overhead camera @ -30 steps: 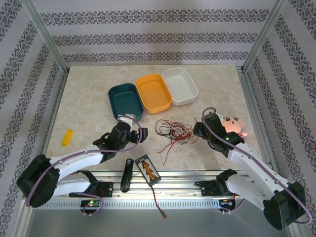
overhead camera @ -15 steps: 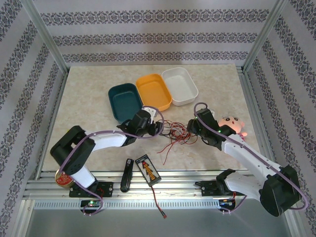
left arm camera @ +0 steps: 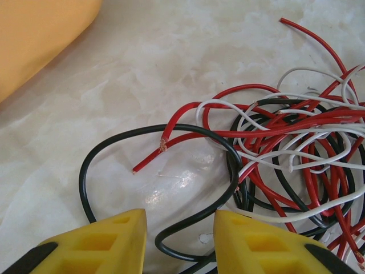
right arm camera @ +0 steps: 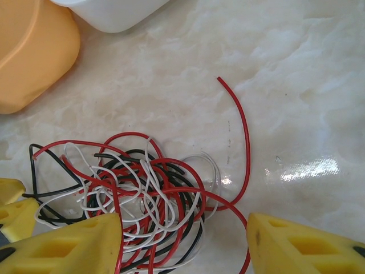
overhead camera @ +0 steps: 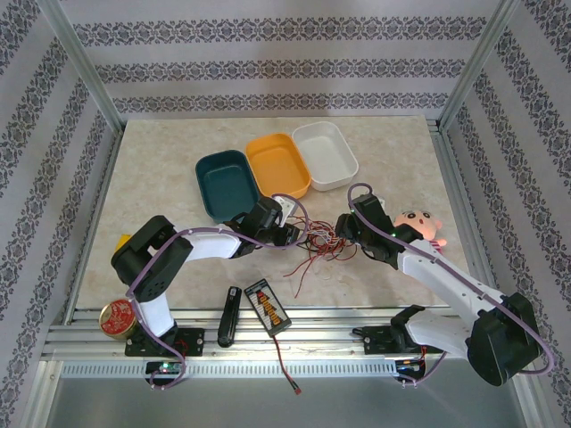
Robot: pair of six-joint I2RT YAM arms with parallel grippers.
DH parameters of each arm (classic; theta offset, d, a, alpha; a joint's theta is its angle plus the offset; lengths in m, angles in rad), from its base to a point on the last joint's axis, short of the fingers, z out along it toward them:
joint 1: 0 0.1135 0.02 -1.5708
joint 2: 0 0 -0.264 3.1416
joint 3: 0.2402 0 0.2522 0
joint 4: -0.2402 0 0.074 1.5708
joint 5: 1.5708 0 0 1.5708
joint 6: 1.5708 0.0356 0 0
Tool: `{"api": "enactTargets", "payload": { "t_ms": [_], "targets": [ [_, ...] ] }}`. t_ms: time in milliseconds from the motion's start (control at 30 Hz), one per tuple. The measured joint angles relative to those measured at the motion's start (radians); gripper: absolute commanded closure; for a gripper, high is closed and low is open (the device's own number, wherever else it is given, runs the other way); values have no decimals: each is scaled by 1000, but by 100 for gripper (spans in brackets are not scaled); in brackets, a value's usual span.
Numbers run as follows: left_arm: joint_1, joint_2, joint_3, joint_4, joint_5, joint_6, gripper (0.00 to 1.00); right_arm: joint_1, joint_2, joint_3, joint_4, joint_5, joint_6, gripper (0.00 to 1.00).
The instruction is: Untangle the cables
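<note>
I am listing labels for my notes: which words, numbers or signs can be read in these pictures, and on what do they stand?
No text can be read.
Black device with orange stripes: markings too small to read.
Round red tin: print too blurred to read.

Left wrist: cables (left arm camera: 285, 142) run off right and bottom edges. Orange tray (left arm camera: 34, 40), up-left of them, cropped to a corner.

No legible text anywhere; markings on the black orange-striped device (overhead camera: 268, 306) too small.
</note>
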Motion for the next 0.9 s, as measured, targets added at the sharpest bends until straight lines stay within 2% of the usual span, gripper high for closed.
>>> {"api": "enactTargets", "payload": {
  "t_ms": [100, 233, 367, 433, 600, 667, 900],
  "targets": [
    [1, 15, -9, 8, 6, -1, 65, 0, 9, 0, 1, -5, 0, 40],
    [7, 45, -14, 16, 18, -1, 59, 0, 14, 2, 6, -6, 0, 40],
    [7, 60, -14, 44, 23, -2, 59, 0, 21, 11, 11, -12, 0, 40],
    [7, 68, -11, 55, 23, -2, 64, 0, 22, 16, 19, -13, 0, 40],
    [7, 89, 5, 69, 25, -16, 92, 26, 25, 35, 24, -21, -4, 40],
    [7, 89, 10, 67, 37, -22, 100, 39, 25, 43, 30, -25, -4, 40],
    [7, -3, -11, 66, 41, -42, 100, 72, 56, 48, 86, -53, -1, 41]
  ]
}}
